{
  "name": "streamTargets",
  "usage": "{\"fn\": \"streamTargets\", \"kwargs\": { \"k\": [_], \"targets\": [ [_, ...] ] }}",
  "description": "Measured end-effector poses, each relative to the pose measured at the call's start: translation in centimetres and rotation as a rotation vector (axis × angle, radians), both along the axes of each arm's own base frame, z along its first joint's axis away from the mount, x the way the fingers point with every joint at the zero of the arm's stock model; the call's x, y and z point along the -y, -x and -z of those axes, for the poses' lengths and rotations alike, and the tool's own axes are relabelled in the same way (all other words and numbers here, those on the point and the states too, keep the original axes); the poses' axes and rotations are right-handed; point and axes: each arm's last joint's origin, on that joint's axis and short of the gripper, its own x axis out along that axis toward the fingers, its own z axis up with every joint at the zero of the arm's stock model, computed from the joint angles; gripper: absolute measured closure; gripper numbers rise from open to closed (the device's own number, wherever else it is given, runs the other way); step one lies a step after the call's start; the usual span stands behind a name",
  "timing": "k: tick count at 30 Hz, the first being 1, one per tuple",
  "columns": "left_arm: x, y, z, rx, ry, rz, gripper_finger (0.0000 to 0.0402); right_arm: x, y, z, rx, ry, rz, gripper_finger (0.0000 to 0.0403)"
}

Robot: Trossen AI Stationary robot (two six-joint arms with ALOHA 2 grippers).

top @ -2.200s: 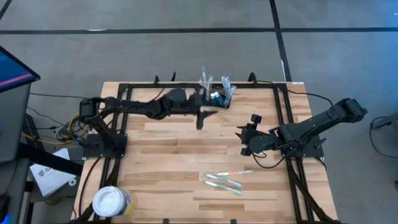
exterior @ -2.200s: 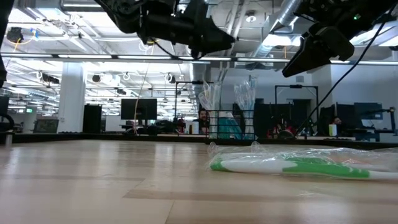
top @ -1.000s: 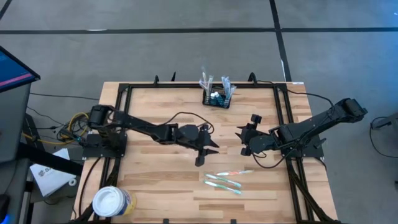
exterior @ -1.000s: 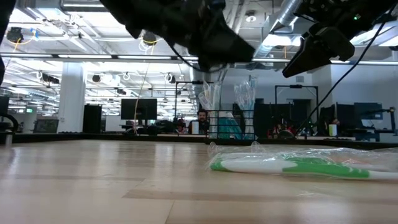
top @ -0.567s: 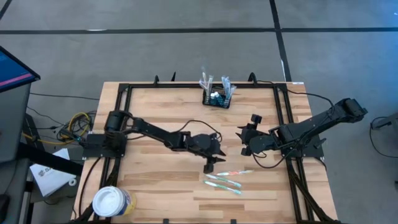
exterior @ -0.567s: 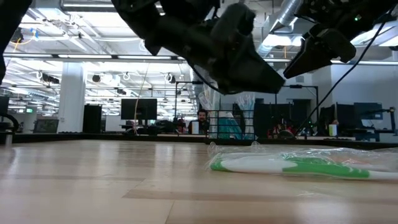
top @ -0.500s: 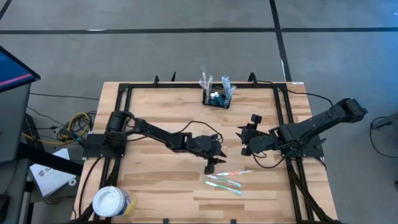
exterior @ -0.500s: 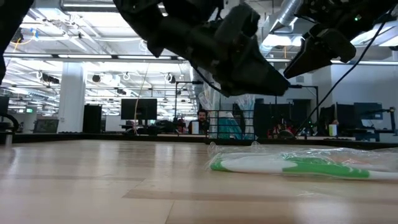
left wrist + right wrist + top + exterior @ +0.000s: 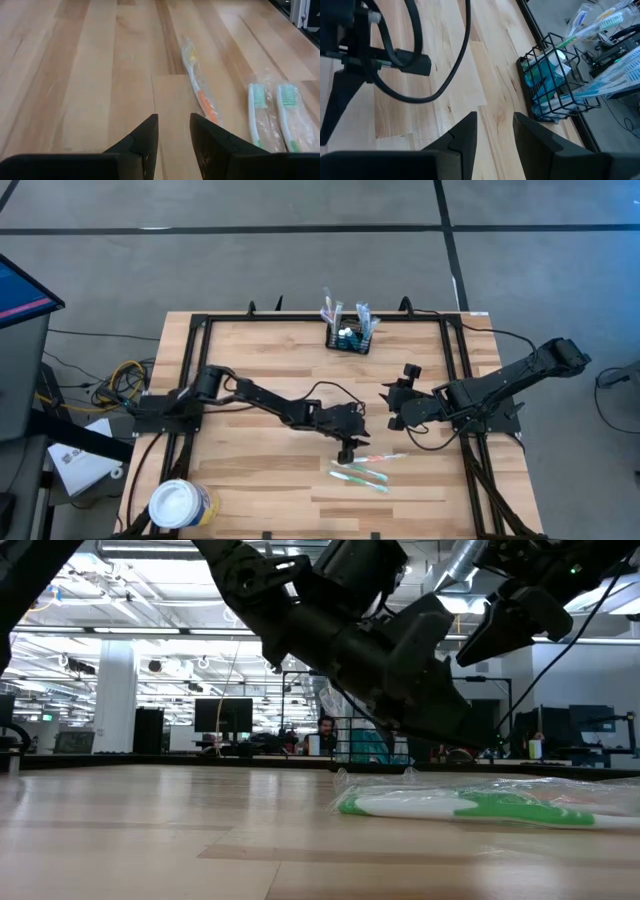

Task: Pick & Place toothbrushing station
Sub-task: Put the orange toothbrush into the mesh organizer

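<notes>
Left wrist view: our left gripper (image 9: pixel 172 142), jaws slightly spread, hovers near the orange toothbrush (image 9: pixel 200 97). We judge its slippery wrapper could slide free. Our right gripper (image 9: pixel 494 134) waits, jaws apart

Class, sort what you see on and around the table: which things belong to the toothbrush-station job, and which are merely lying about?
Job:
wire caddy
orange toothbrush
green toothbrushes
left hand, open above the orange toothbrush

Lying about:
white tub
right hand, waiting, open
</notes>
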Motion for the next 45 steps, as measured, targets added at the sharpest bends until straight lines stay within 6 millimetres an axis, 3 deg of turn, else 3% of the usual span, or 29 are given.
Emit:
{"fn": "streamTargets", "kwargs": {
  "k": [12,21,26,30,45],
  "targets": [
    [1.4,-0.1,0.0,0.004,0.039,0.004,0.0296,0.0,0.0,0.0,-0.001,0.0,0.0,0.0286],
    [2.5,-0.2,1.8,-0.014,0.057,-0.003,0.0296,0.0,0.0,0.0,0.0,0.0,0.0,0.0286],
    [2.5,-1.0,1.8,0.012,0.048,-0.026,0.0296,0.0,0.0,0.0,0.003,-0.003,0.003,0.0286],
    [2.6,-1.5,3.2,-0.03,0.073,-0.027,0.0296,0.0,0.1,0.0,-0.005,-0.002,0.004,0.0286],
    [2.8,-2.5,2.3,0.001,0.131,0.018,0.0296,0.0,0.1,0.0,-0.006,-0.002,0.004,0.0286]
  ]
}}
